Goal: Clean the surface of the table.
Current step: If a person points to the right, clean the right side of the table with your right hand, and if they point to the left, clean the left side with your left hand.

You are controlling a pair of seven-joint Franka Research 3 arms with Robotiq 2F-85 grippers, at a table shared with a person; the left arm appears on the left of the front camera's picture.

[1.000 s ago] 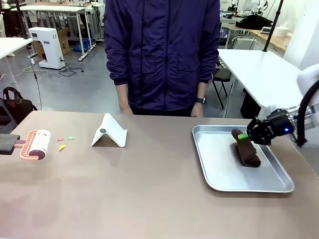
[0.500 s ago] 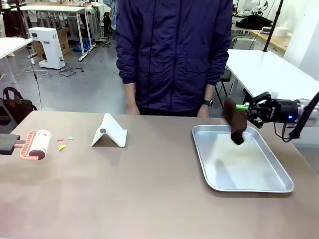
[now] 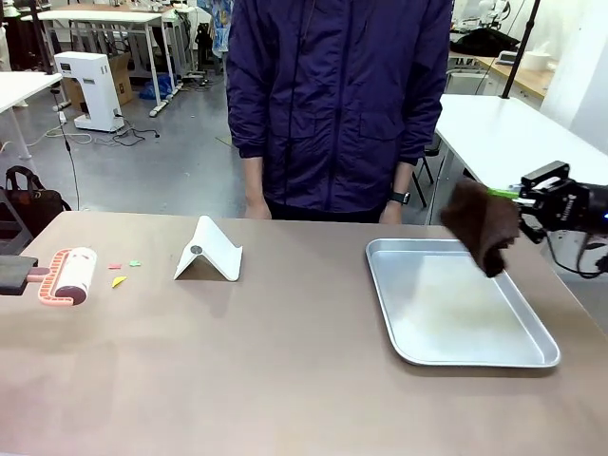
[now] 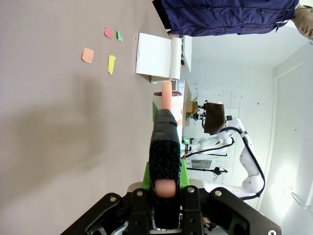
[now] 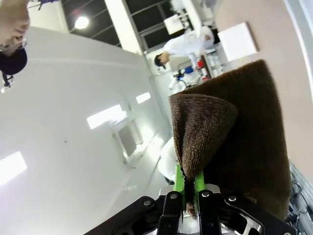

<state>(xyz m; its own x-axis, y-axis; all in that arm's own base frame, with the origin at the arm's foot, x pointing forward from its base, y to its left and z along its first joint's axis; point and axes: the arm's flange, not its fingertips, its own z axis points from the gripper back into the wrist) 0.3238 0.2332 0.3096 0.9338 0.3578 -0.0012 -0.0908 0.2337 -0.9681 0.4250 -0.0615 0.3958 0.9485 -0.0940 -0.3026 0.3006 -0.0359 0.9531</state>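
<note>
Silver metal tray (image 3: 446, 318): right side, lying flat. Brown terry cloth (image 3: 480, 226): hanging over the tray's far right corner. White folded stand (image 3: 211, 252): left of centre. Pink-framed lint roller (image 3: 71, 274): far left. Small coloured paper scraps (image 3: 119, 281): between roller and stand. Person in a dark blue jacket (image 3: 337, 104): standing at the far side.

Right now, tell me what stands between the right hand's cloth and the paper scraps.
The cloth hangs from the right hand over the tray; on the table, the white stand sits between tray and scraps.
</note>
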